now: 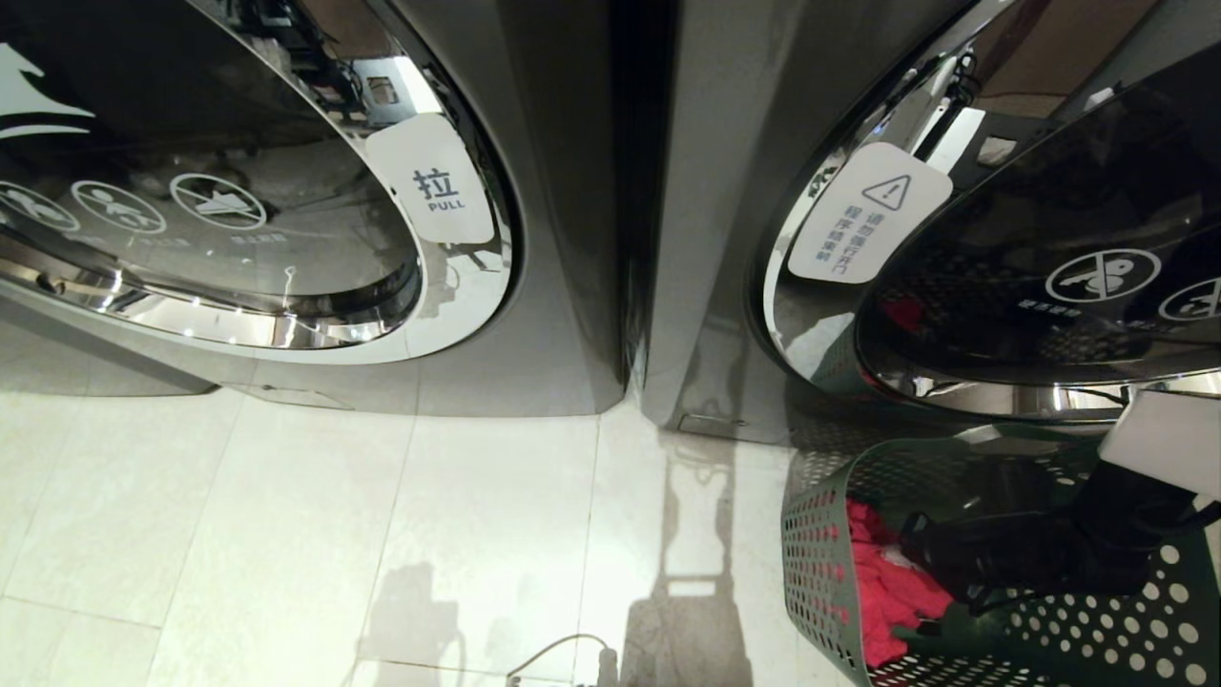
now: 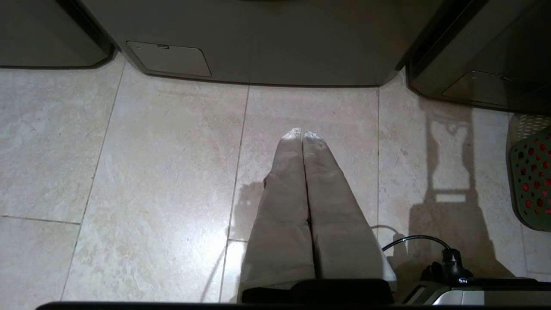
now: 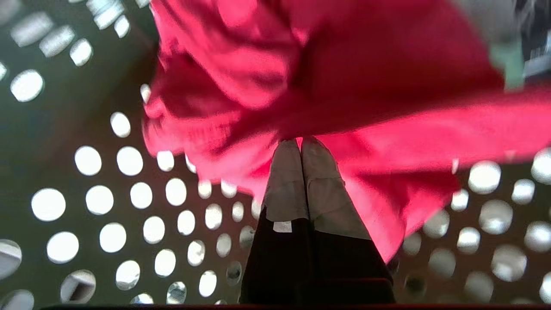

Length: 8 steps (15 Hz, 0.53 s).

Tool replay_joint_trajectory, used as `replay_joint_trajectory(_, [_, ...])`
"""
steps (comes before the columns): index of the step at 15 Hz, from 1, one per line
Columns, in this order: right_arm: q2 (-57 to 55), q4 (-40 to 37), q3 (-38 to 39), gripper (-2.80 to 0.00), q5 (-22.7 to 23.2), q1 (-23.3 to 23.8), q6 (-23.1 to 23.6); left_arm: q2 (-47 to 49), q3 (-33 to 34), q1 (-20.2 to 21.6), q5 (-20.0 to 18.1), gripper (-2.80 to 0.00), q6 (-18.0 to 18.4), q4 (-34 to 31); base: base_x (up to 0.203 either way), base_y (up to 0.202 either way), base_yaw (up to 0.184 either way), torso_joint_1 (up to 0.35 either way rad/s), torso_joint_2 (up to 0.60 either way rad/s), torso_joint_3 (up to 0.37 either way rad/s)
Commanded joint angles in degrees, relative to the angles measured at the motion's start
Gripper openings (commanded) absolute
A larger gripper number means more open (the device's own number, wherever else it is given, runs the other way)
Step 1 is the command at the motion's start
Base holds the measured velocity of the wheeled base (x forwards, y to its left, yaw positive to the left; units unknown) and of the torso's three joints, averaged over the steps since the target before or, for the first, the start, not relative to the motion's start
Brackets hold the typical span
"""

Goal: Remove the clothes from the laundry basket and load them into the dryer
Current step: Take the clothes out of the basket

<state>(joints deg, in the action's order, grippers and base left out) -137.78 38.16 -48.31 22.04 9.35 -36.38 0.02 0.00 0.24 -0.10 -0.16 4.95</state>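
A green perforated laundry basket [image 1: 811, 534] stands on the floor at the lower right, with red clothes [image 1: 887, 582] inside. My right arm reaches down into the basket, and its gripper [image 3: 300, 144] is shut on a fold of the red cloth [image 3: 344, 77], which is still inside the basket. Behind the basket stands the dryer [image 1: 725, 286], whose round dark glass door [image 1: 1049, 239] mirrors the basket. My left gripper [image 2: 302, 134] hangs shut and empty over the floor tiles, to the left of the basket [image 2: 531, 181].
A second machine [image 1: 563, 286] with a round door marked PULL [image 1: 434, 186] stands to the left of the dryer. Pale floor tiles [image 1: 286, 534] stretch in front of both. A black cable [image 1: 553, 654] lies on the floor near my base.
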Motion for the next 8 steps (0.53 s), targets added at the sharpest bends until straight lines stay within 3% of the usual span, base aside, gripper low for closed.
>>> replay_joint_trajectory(1, [-1.8, 0.7, -1.1, -2.8, 0.1, 0.5, 4.1, -0.1, 1.8, 0.0, 0.0, -2.8, 0.0, 0.1, 0.0, 0.0, 0.0, 0.0, 0.0, 0.0])
replay_joint_trajectory(2, [-2.7, 0.9, -1.2, -0.57, 0.1, 0.6, 6.7, -0.1, 1.8, 0.0, 0.0, -2.8, 0.0, 0.1, 0.0, 0.0, 0.0, 0.0, 0.0, 0.0])
replay_joint_trajectory(3, [-3.5, 0.9, -1.7, 0.0, 0.2, 0.8, 9.0, -0.1, 1.8, 0.0, 0.0, -2.8, 0.0, 0.1, 0.0, 0.0, 0.0, 0.0, 0.0, 0.0])
replay_joint_trajectory(5, [-3.8, 0.8, -1.6, 0.0, 1.2, 2.6, 15.6, -0.1, 1.8, 0.0, 0.0, -2.8, 0.0, 0.1, 0.0, 0.0, 0.0, 0.0, 0.0, 0.0])
replay_joint_trajectory(8, [-3.9, 0.6, -0.3, 0.0, 11.3, 7.8, 29.1, -0.1, 1.8, 0.0, 0.0, -2.8, 0.0, 0.1, 0.0, 0.0, 0.0, 0.0, 0.0, 0.0])
